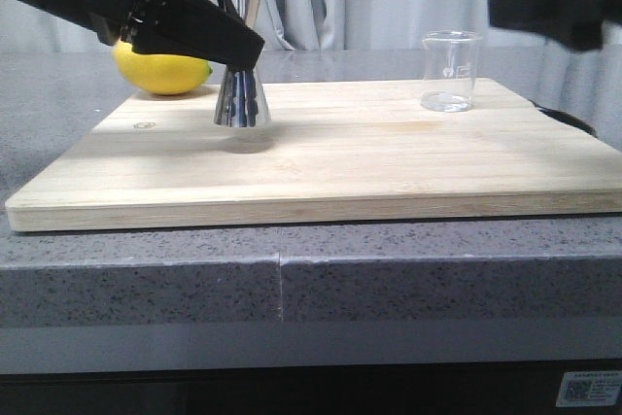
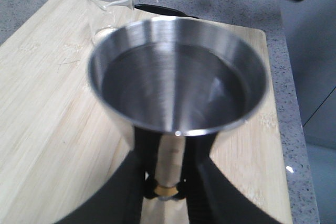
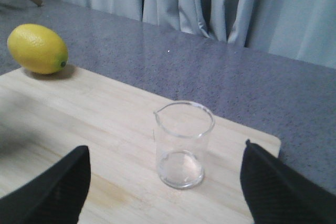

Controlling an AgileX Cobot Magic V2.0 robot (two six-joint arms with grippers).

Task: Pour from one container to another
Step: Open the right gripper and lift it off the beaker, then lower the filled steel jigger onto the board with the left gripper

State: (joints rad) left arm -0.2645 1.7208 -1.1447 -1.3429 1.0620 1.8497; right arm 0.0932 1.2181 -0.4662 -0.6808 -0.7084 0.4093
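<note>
The steel hourglass jigger point(image 1: 242, 99) is on the left part of the wooden board, upright, its foot apparently just off the wood with a shadow under it. My left gripper point(image 1: 243, 51) is shut on its narrow gold-banded waist; in the left wrist view the jigger's wide mouth point(image 2: 178, 77) fills the frame above the left gripper point(image 2: 166, 187), and its inside looks dark, perhaps wet. The clear glass beaker point(image 1: 450, 70) stands upright at the board's far right and looks empty. My right gripper point(image 1: 530, 2) hovers open above and beside it; the beaker point(image 3: 184, 142) sits ahead of the right gripper point(image 3: 166, 145).
A yellow lemon point(image 1: 160, 67) lies on the board's point(image 1: 340, 172) left back corner. The counter's front edge point(image 1: 292, 269) runs below the board. Pale curtains hang at the back.
</note>
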